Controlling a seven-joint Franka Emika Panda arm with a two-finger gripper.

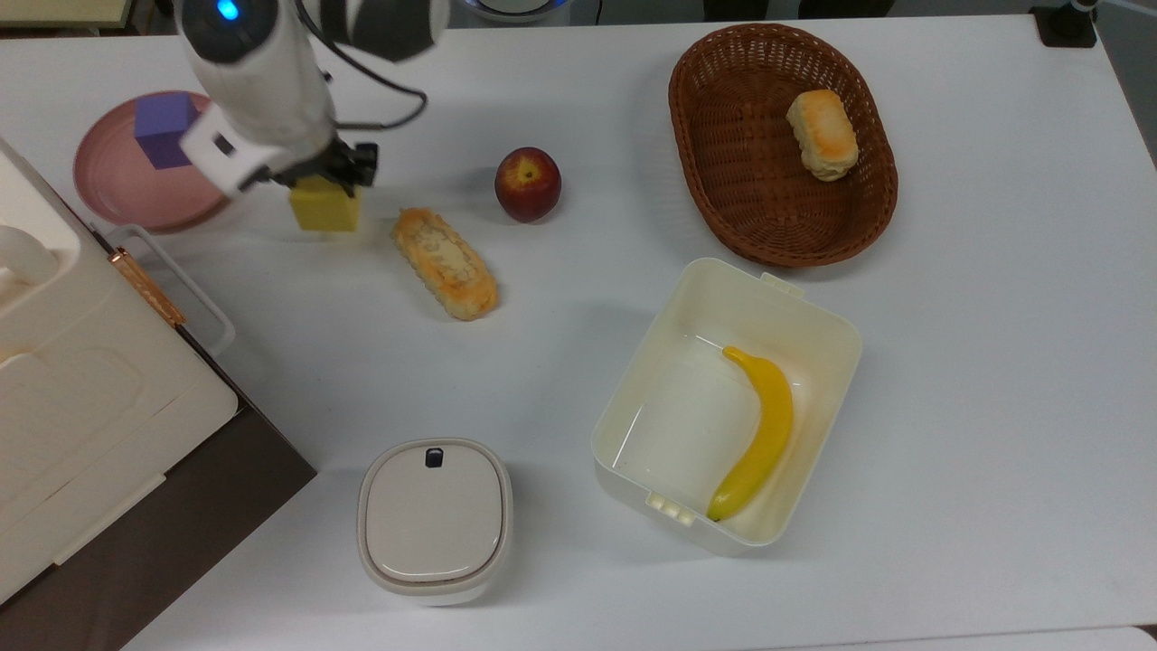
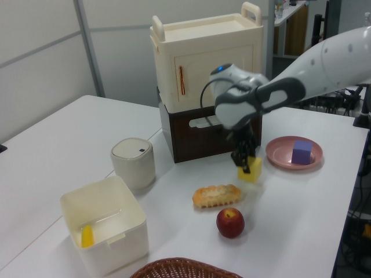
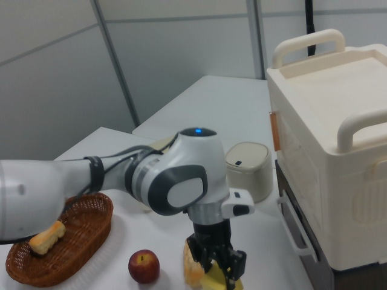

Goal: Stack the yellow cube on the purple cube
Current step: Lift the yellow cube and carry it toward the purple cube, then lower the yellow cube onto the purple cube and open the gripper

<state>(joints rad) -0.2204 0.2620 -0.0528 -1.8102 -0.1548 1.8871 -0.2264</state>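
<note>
The gripper [image 2: 246, 163] was closed on the yellow cube [image 2: 253, 170], held clear of the table beside the pink plate [image 2: 282, 158]; the purple cube [image 2: 301, 152] sat on that plate.

The arm [image 1: 262, 81] hides part of the purple cube [image 1: 161, 127] in the top view. The right view's bottom edge cuts off the yellow cube [image 3: 216, 283].

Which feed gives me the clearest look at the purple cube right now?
The left view: the purple cube sits fully exposed on the pink plate, two faces showing. In the top view the arm covers the purple cube's right edge.
</note>
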